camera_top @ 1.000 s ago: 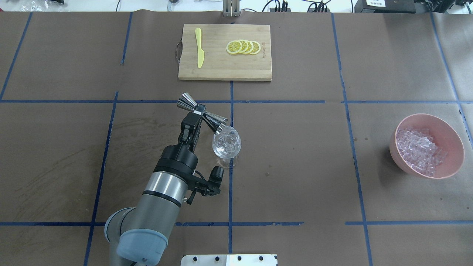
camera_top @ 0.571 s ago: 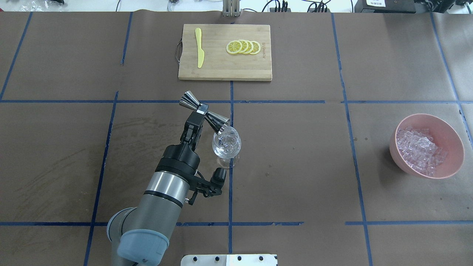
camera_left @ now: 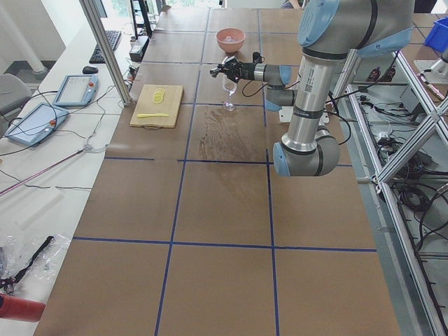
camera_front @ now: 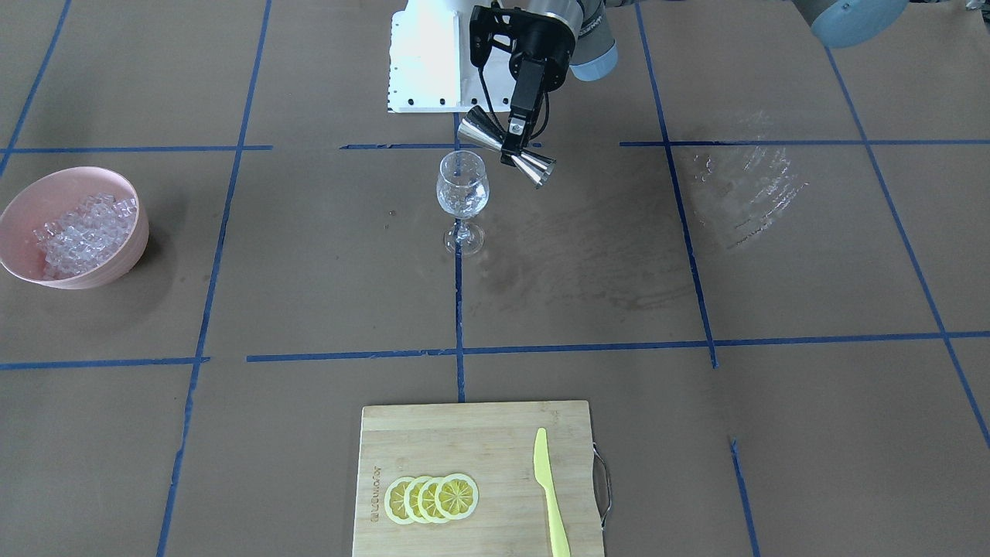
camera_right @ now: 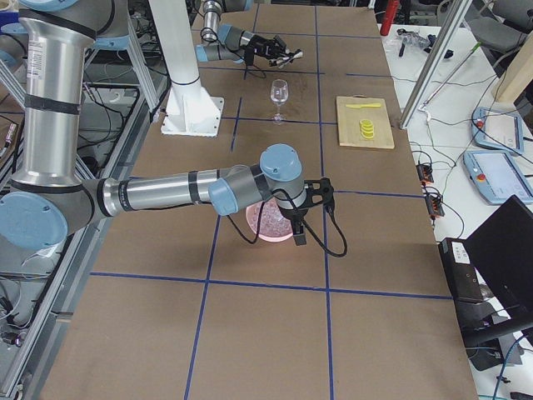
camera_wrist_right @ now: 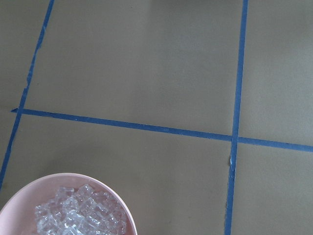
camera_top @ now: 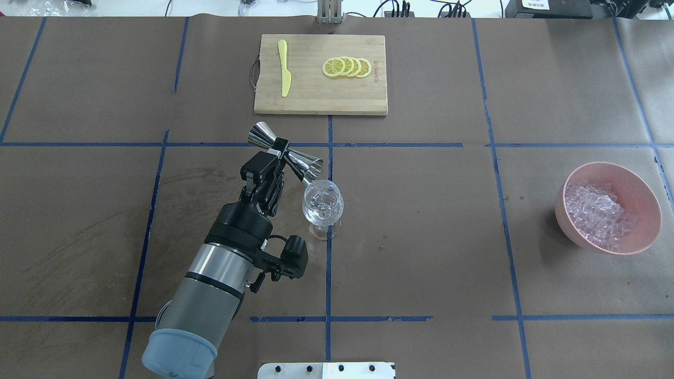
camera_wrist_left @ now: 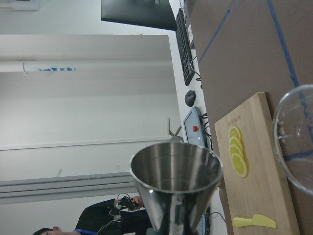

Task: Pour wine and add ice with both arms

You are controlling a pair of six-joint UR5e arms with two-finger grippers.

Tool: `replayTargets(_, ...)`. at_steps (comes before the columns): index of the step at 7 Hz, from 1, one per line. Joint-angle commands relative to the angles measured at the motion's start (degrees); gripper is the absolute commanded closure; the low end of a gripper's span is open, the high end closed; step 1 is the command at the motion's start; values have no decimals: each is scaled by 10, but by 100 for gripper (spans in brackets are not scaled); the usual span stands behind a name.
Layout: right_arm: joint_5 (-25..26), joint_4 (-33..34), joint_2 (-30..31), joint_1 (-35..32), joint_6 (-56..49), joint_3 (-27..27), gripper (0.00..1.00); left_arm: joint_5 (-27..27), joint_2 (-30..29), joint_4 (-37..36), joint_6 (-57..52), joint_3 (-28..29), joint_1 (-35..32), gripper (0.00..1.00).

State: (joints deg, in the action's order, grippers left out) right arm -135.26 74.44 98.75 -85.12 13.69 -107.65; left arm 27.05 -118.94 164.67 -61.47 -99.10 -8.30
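Left claw grips the waist of a tilted, seemingly empty measuring cup just beside the wine glass; pouring judged done; ice lies in the pink bowl, well apart; right claw hangs above it, wide open; icing outstanding.

shiny steel cone cup low at centre, mouth showing; clear wine-glass rim at right edge; pale bamboo board bears lemon slices, yellow knife.

Arms: grey tubular links with light-blue joint caps. Left gripper: black, two-fingered; a thin black cable loops behind it.
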Motion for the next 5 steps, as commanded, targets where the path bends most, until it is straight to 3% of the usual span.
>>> replayTargets(1,0,0,0,0,-1,0,0,0,31,57,183,0,0,100)
replayTargets(2,0,0,0,0,-1,0,0,10,52,57,320,0,1,100)
replayTargets(5,1,-1,0,0,-2,-1,0,72,72,62,546,-4,0,100)
